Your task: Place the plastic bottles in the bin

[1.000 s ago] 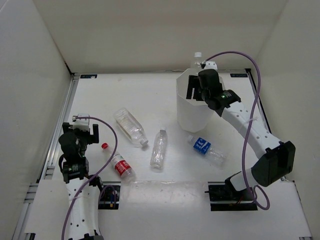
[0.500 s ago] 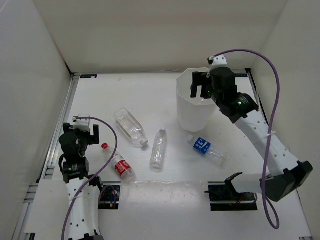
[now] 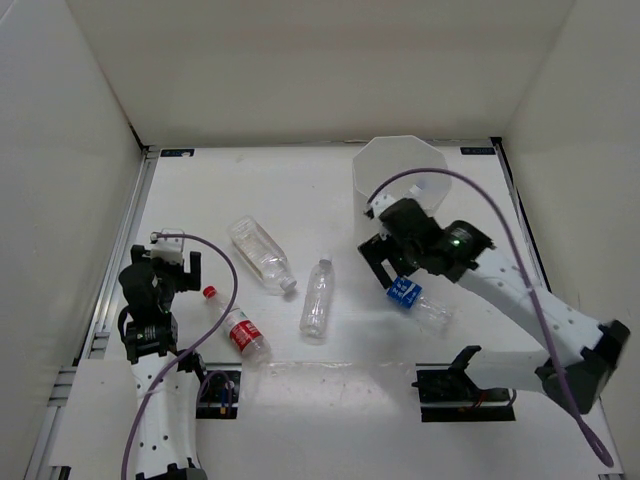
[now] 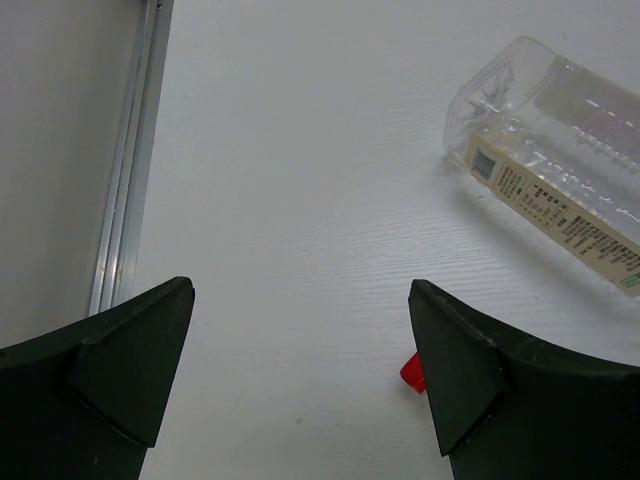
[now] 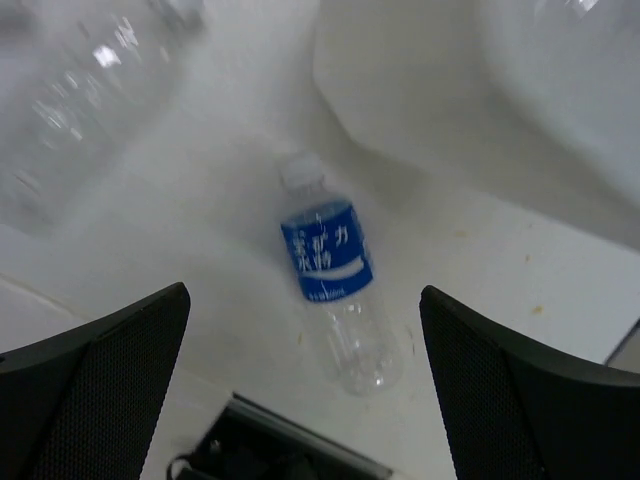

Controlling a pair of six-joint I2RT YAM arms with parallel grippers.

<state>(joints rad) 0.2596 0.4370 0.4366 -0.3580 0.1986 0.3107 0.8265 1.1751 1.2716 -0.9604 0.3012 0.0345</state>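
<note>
Right wrist view: your right hand (image 5: 303, 292) spread wide, empty, over blue-label bottle (image 5: 328, 262) lying beside bin (image 5: 400, 90). Your left hand (image 4: 300, 290) gaping too, nothing held, above tabletop (image 4: 300, 150).

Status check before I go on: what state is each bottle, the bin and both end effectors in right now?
Bin: upright, open-topped.
Blue-label bottle: lying on the table, capped, not gripped.
Red-label bottle: lying on the table, red cap on.
Wide clear bottle: lying on its side.
Slim clear bottle: lying on its side.
Left end effector: open, empty.
Right end effector: open, empty, above the blue-label bottle.
</note>
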